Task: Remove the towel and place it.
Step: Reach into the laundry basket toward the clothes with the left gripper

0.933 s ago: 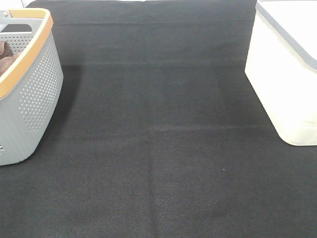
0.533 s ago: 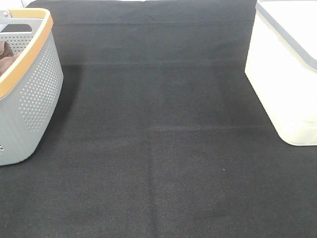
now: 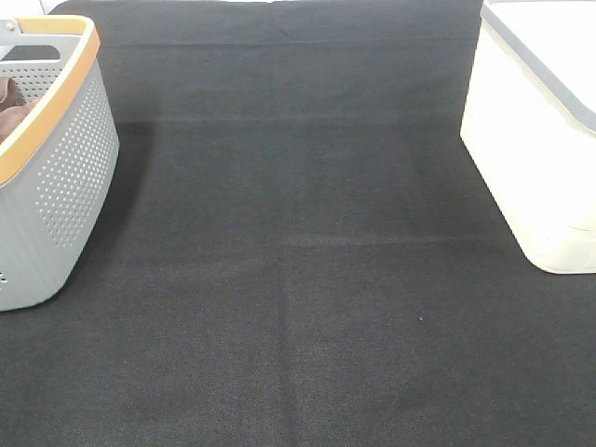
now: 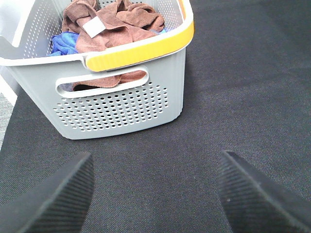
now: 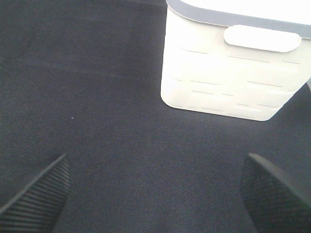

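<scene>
The reddish-brown towel [image 4: 127,28] with a small white tag [image 4: 95,26] lies crumpled on top inside the grey perforated basket [image 4: 116,109] with a yellow rim. The basket stands at the far left in the high view [image 3: 65,177], where a bit of brown cloth [image 3: 11,107] shows inside. My left gripper [image 4: 154,165] is open and empty above the black mat, a short way in front of the basket's handle side. My right gripper [image 5: 155,162] is open and empty above the mat, facing the white bin. Neither gripper shows in the high view.
A blue cloth [image 4: 60,43] lies beside the towel in the basket. More brown cloth [image 4: 114,80] shows through the basket's handle slot. A white bin [image 3: 540,140] with a grey rim stands at the right, also in the right wrist view [image 5: 228,73]. A black mat [image 3: 298,279] covers the table.
</scene>
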`<action>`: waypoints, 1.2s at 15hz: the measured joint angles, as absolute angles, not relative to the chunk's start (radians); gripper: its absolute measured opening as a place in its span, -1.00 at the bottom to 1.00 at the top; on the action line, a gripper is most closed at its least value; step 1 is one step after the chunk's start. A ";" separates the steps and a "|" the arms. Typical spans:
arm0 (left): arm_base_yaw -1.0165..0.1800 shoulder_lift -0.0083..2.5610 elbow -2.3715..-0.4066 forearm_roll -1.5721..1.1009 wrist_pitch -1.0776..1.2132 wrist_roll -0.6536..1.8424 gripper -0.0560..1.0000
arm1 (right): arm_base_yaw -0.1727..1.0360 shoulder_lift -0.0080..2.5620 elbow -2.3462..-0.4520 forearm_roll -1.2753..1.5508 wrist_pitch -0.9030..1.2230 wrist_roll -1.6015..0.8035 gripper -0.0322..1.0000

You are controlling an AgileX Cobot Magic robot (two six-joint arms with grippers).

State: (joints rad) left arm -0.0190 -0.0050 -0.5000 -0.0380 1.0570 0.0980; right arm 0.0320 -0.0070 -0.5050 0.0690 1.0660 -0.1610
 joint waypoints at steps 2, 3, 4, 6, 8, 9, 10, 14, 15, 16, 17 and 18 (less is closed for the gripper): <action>-0.019 -0.005 -0.500 -0.038 1.057 0.098 0.40 | 0.032 -0.007 -0.505 0.069 1.066 -0.161 0.79; -0.019 -0.005 -0.500 -0.038 1.057 0.098 0.40 | 0.032 -0.007 -0.505 0.069 1.066 -0.161 0.79; -0.019 -0.005 -0.500 -0.038 1.057 0.098 0.40 | 0.032 -0.007 -0.505 0.069 1.066 -0.161 0.79; -0.019 -0.005 -0.500 -0.038 1.057 0.098 0.40 | 0.032 -0.007 -0.505 0.069 1.066 -0.161 0.79; -0.019 -0.005 -0.500 -0.038 1.057 0.098 0.40 | 0.032 -0.007 -0.505 0.069 1.066 -0.161 0.79; -0.019 -0.005 -0.500 -0.038 1.057 0.098 0.40 | 0.032 -0.007 -0.505 0.069 1.066 -0.161 0.79; -0.019 -0.005 -0.500 -0.038 1.057 0.098 0.40 | 0.032 -0.007 -0.505 0.069 1.066 -0.161 0.79; -0.019 -0.005 -0.500 -0.038 1.057 0.098 0.40 | 0.032 -0.007 -0.505 0.069 1.066 -0.161 0.79; -0.019 -0.005 -0.500 -0.038 1.057 0.098 0.40 | 0.032 -0.007 -0.505 0.069 1.066 -0.161 0.79; -0.019 -0.005 -0.500 -0.038 1.057 0.098 0.40 | 0.032 -0.007 -0.505 0.069 1.066 -0.161 0.79; -0.019 -0.005 -0.500 -0.038 1.057 0.098 0.40 | 0.032 -0.007 -0.505 0.069 1.066 -0.161 0.79; -0.019 -0.005 -0.500 -0.038 1.057 0.098 0.40 | 0.032 -0.007 -0.505 0.069 1.066 -0.161 0.79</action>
State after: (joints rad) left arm -0.0190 -0.0050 -0.5000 -0.0380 1.0570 0.0980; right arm 0.0320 -0.0070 -0.5050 0.0690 1.0660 -0.1610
